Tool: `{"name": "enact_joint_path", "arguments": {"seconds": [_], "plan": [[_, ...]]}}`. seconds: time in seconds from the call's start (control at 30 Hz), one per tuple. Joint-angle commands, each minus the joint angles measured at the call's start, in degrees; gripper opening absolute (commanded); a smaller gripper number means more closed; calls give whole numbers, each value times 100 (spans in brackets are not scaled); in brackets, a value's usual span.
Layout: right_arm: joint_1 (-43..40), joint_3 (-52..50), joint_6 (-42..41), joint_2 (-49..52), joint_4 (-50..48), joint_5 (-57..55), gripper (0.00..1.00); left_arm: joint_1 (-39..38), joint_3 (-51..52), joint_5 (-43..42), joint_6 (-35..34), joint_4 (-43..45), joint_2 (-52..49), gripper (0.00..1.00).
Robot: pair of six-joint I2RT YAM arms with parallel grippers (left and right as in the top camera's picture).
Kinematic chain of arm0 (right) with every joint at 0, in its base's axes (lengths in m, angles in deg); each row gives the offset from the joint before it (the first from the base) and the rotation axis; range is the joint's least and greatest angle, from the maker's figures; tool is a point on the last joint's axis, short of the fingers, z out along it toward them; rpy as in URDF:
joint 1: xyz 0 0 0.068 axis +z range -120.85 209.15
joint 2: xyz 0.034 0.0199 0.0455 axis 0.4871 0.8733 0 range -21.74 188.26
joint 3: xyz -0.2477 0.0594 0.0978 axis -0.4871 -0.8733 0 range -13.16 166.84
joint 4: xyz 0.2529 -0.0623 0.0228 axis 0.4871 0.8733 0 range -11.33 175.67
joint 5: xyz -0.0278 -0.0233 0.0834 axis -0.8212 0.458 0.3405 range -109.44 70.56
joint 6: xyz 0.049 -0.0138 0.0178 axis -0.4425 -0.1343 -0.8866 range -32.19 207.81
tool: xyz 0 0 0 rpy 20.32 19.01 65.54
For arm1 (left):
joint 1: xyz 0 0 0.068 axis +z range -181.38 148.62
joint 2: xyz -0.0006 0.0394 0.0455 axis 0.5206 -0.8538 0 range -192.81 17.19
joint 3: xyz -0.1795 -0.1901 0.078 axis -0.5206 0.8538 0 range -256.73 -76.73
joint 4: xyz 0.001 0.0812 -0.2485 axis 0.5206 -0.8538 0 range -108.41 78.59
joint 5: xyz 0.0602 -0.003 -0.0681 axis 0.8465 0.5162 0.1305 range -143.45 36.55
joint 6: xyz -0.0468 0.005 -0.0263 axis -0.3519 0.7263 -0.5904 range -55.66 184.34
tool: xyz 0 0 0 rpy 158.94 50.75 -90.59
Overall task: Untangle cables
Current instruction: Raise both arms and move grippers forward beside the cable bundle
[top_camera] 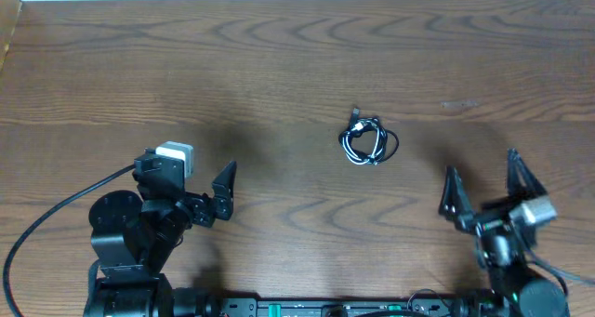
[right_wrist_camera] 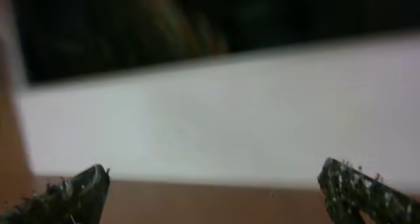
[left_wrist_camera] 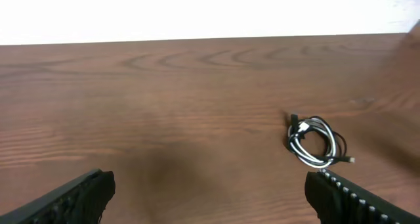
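Finding the cables lying as one small coiled bundle on the wooden table, a little right of centre, between the two arms and farther out from the base than either. Noting black and whitish strands looped together, with one plug end sticking out at the top, and seeing no strand pulled free. Judging the task as not yet begun, with all the separating and laying out left to do. Recording the left gripper as spread wide and grasping nothing, well apart from the bundle. Recording the right gripper as likewise splayed and empty, high above the table and well away from the bundle. Reading no brand, label or writing anywhere, the plug ends being too small for telling any markings.
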Motion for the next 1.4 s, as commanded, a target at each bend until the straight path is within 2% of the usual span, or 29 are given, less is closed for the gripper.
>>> {"name": "enact_joint_path", "arguments": {"seconds": [0.0,0.13,0.27,0.43,0.63,0.77,0.97,1.07,1.37], "plan": [[15,490,-262,-33,-249,590,99,-28,-146,-286,57,4,13,98],[15,1259,-258,-31,802,573,99,-28,-146,-284,57,4,13,98],[15,2339,-125,52,2914,-354,99,-31,-144,-323,4,17,11,98],[15,3626,264,494,4529,-1104,99,-28,-144,-437,-195,0,11,98],[15,4848,369,1429,5501,-1147,99,-28,-144,-433,-286,-33,11,98],[15,5641,369,2485,6415,-1145,99,-28,-144,-435,-260,-59,11,98],[15,6369,369,3696,7342,-1145,99,-28,-221,-437,-234,-61,11,98],[15,6686,382,4242,7744,-1145,99,-28,-321,-570,70,-83,11,98],[15,7420,866,5770,8922,-1054,99,-28,-691,-483,315,-133,-260,98]]}}
